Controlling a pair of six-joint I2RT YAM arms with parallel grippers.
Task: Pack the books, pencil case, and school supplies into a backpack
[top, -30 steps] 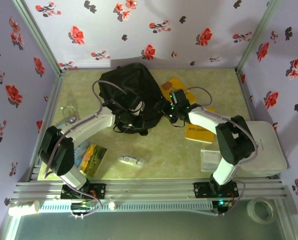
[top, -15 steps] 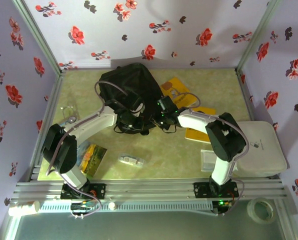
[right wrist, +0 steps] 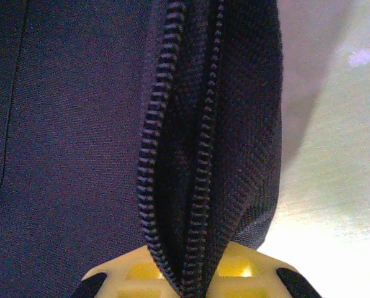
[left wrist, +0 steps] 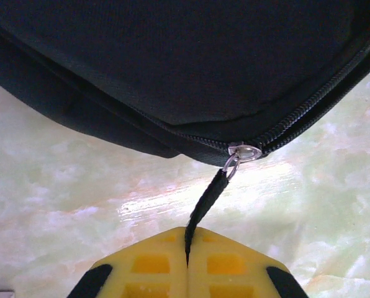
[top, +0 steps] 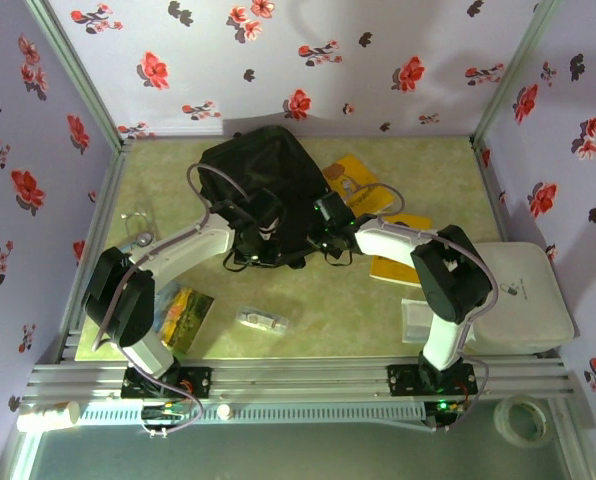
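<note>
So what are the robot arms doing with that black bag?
They are working on the zip of the backpack. The left gripper pinches the zip pull, and the right gripper pinches the bag's zipped edge. The blue book, two yellow books and the pencil case lie on the table, not yet packed.

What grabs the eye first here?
The black backpack sits mid-scene in the top view, both arms on it. The left gripper pinches its zip pull; the right gripper clamps the fabric beside the zip teeth. A yellow book, a blue book and the pencil case lie loose outside it.
</note>
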